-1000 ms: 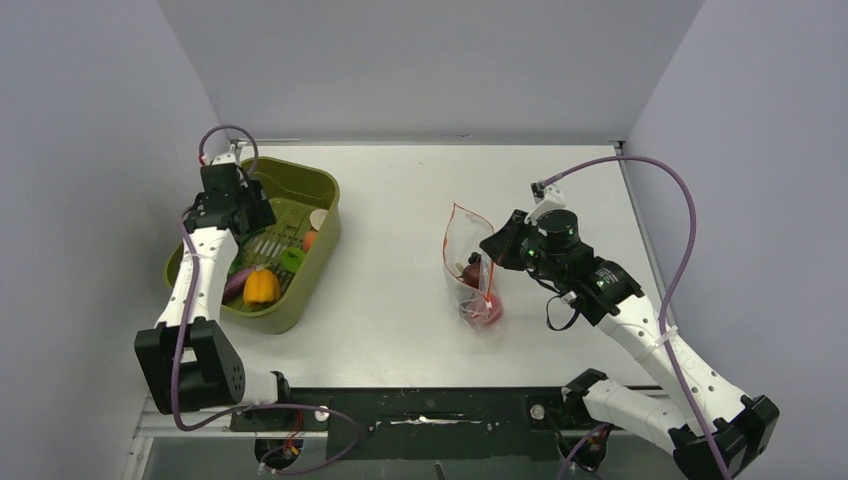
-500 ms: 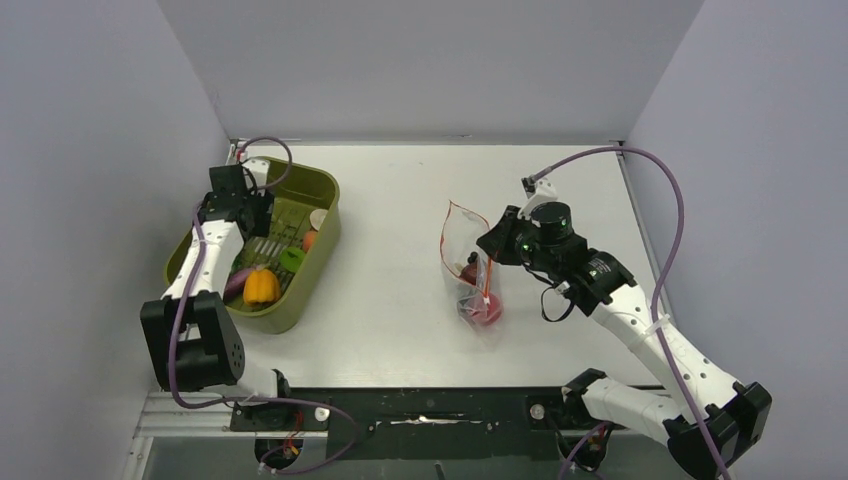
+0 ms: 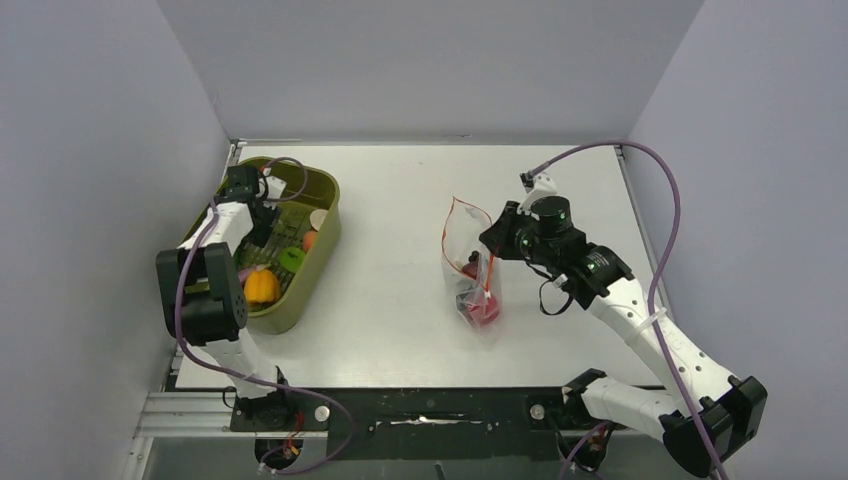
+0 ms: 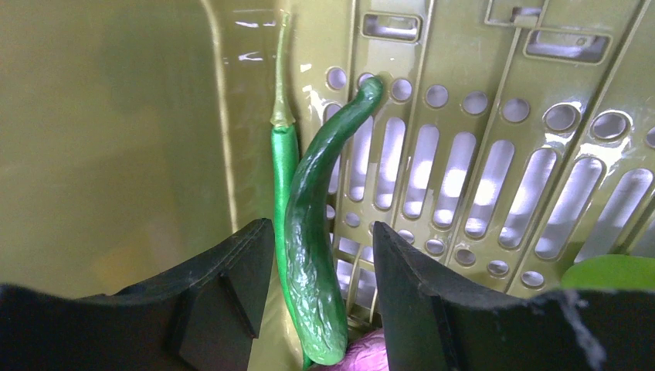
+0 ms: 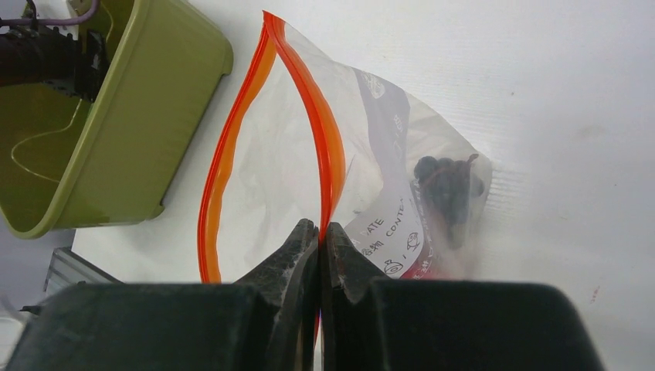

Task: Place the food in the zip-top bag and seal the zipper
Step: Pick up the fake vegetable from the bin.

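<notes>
The right tool [image 5: 319, 232] is clenched on the zipper [image 5: 335, 154] of the zip-top bag [image 5: 386, 116], whose mouth gapes above the tabletop [image 5: 541, 93] — a dark grape bunch [image 5: 446, 185] and a red piece [image 3: 484, 312] lie inside. Farther off, in the olive tub [image 3: 318, 262], the left tool [image 4: 323, 228] stands released, jaws straddling a green cucumber [image 4: 320, 178] beside a slim chili [image 4: 284, 162].

White table [image 3: 400, 320] carries an olive-green tub [image 3: 306, 292] and the zip-top bag [image 3: 462, 236]

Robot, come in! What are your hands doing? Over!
Left hand open around cucumber in tub. Right hand shut on zipper, bag open. Chili alongside cucumber.
</notes>
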Robot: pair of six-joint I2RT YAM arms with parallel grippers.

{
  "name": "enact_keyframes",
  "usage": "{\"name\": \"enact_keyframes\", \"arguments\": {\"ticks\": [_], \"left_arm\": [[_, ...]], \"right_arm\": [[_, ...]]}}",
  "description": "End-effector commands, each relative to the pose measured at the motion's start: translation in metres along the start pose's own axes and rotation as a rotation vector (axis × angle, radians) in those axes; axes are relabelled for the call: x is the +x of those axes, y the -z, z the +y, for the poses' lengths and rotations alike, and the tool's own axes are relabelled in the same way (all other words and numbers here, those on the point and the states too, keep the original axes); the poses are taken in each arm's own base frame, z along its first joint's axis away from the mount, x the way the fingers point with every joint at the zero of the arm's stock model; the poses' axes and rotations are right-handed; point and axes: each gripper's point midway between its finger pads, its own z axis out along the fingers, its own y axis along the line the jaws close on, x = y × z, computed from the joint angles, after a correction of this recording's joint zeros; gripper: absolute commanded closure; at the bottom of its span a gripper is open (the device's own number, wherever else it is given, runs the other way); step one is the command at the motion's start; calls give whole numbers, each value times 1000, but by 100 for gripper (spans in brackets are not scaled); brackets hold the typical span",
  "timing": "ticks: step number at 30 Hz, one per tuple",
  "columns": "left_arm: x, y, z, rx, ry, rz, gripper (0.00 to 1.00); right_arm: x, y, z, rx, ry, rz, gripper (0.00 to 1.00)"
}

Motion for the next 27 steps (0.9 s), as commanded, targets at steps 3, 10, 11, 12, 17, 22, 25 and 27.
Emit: {"name": "enact_keyframes", "arguments": {"ticks": [3, 10, 11, 12, 17, 22, 25, 27], "left_arm": [[-19, -6, 13, 1, -41, -23, 53], [-17, -23, 9, 4, -60, -3, 56], [-17, -25, 8, 5, -59, 0, 56], [-17, -26, 8, 5, -58, 0, 56], [-16, -35, 2, 23, -59, -3, 59], [-19, -34, 0, 30, -51, -21, 64], [-25, -32, -1, 44, -42, -52, 65], [-28, -32, -5, 63, -43, -64, 64]], "right_arm": [[-33, 2, 13, -39, 24, -81, 100], [-35, 1, 9, -33, 29, -84, 100], [-36, 1, 9, -34, 30, -87, 100], [-37, 1, 9, -34, 32, -88, 100], [-40, 0, 9, -34, 38, -92, 100], [-41, 1, 6, -31, 33, -99, 100], [-41, 2, 6, -33, 32, -101, 100], [-42, 3, 4, -26, 31, -106, 100]]}}
